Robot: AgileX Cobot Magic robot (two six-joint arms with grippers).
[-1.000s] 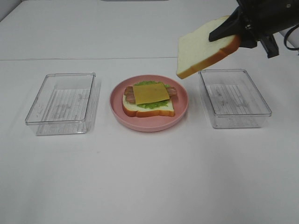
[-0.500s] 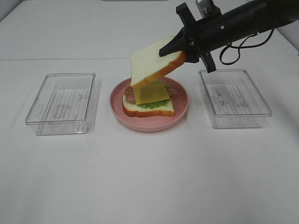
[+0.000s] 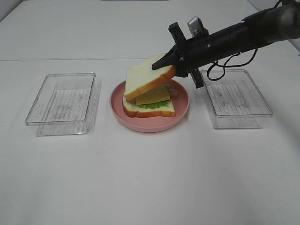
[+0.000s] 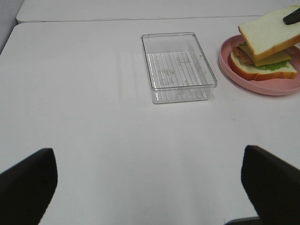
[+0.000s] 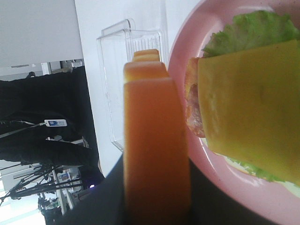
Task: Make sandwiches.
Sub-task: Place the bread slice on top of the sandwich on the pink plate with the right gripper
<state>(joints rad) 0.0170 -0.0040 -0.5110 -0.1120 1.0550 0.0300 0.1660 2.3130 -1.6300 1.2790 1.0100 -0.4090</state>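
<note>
White tabletop [image 3: 150,178] fills the foreground, bare and matte, giving both arms free room to work. Behind it, in a row, sit a clear plastic tray [image 3: 61,103] on the left, a pink plate [image 3: 117,105] in the middle and a second clear tray [image 3: 234,98] on the right. Both trays show only ribbed floors; my judgement is that they served as supply bins flanking the plate, so each arm could reach its own side.

On the plate sits the lower part of the sandwich: a bottom bread slice [image 3: 149,110], a green lettuce leaf [image 3: 150,106], brown bacon strips [image 3: 174,93] peeking out on the far side, and a yellow cheese square [image 3: 153,95] on top. The top bread slice [image 3: 146,76] hangs tilted over it, its low edge apparently just meeting the cheese (contact is hard to confirm) while the high edge is lifted by the right gripper [image 3: 168,70], whose fingers are clamped on the crust at that end. Gripping by one edge probably lets the slice be laid down hinge-fashion and leaves the fingers clear of the stack.

Farther back, the right arm [image 3: 234,35] stretches in from the far right corner. The left gripper [image 4: 150,180] waits well away from the plate, its jaws spread wide and holding nothing.

No brand, label or legible writing appears on any item.
</note>
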